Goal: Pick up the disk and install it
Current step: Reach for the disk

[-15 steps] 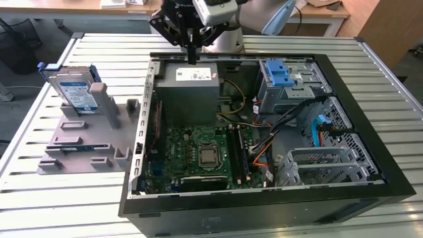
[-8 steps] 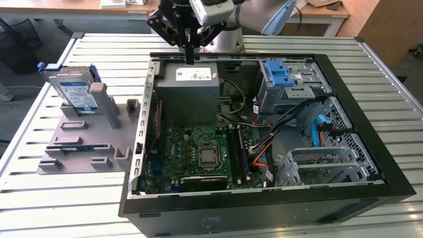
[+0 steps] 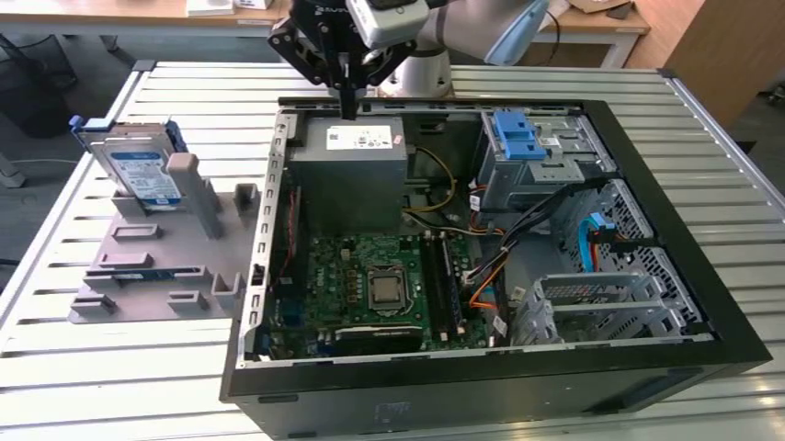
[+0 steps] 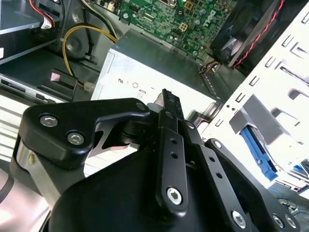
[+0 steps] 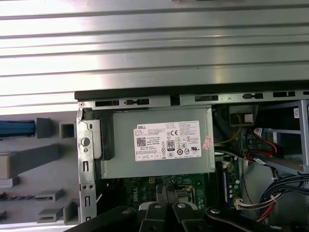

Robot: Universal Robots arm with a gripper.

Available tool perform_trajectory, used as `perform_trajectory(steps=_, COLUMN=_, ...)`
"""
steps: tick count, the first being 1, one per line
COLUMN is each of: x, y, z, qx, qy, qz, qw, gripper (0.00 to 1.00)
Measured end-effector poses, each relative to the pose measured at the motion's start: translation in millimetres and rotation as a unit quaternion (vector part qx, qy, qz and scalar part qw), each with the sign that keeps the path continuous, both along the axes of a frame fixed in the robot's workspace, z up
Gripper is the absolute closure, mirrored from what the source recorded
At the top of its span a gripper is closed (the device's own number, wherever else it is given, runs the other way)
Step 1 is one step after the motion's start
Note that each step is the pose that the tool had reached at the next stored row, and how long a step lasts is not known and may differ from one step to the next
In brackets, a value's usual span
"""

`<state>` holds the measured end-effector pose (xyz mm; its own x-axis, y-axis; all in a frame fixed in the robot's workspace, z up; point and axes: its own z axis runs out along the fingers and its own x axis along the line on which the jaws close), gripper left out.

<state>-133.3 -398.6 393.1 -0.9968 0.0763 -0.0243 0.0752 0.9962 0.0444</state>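
Note:
The disk stands on edge in a grey holder on the slatted table, at the exterior view's left of the open computer case. It is silver with a white and blue label and a blue frame. A blue strip of its frame shows in the first wrist view. My gripper hangs over the far edge of the case, just above the grey power supply, well apart from the disk. Its black fingers are shut together with nothing between them.
Inside the case lie the green motherboard, cable bundles and a metal drive cage with a blue latch. The power supply fills the corner below my gripper. Bare slatted table lies around the holder.

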Motion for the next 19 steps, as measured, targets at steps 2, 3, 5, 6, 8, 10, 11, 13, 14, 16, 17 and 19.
perform_trajectory(steps=2, x=-1.9, y=0.4, z=0.0, qx=-0.0001, qy=0.0004, qz=0.0, qw=1.0, gripper=0.89)
perform_trajectory(steps=3, x=-2.9, y=0.4, z=-0.1, qx=0.0, qy=0.0006, qz=0.0, qw=1.0, gripper=0.89)
perform_trajectory(steps=5, x=-5.4, y=0.7, z=-0.2, qx=0.0, qy=0.0006, qz=0.0, qw=1.0, gripper=0.89)
perform_trajectory(steps=6, x=-6.5, y=0.8, z=-0.3, qx=0.0, qy=0.0008, qz=0.0, qw=1.0, gripper=0.89)
perform_trajectory(steps=8, x=-9.0, y=1.1, z=-0.4, qx=0.0, qy=0.0009, qz=0.0, qw=1.0, gripper=0.89)
perform_trajectory(steps=10, x=-11.4, y=1.4, z=-0.5, qx=0.0, qy=0.0014, qz=0.0, qw=1.0, gripper=0.89)
perform_trajectory(steps=11, x=-12.3, y=1.6, z=-0.5, qx=0.0, qy=0.0023, qz=0.0, qw=1.0, gripper=0.89)
perform_trajectory(steps=13, x=-13.9, y=2.2, z=-0.8, qx=0.0, qy=0.0055, qz=0.0, qw=1.0, gripper=0.89)
perform_trajectory(steps=14, x=-14.6, y=2.5, z=-1.0, qx=0.0, qy=0.007, qz=0.0, qw=1.0, gripper=0.89)
perform_trajectory(steps=16, x=-16.3, y=3.3, z=-1.4, qx=0.0, qy=0.0096, qz=0.0, qw=1.0, gripper=0.89)
perform_trajectory(steps=17, x=-17.4, y=3.8, z=-1.5, qx=0.0, qy=0.0102, qz=0.0, qw=0.9999, gripper=0.89)
perform_trajectory(steps=19, x=-20.0, y=5.1, z=-1.8, qx=0.0, qy=0.0104, qz=0.0, qw=0.9999, gripper=0.89)
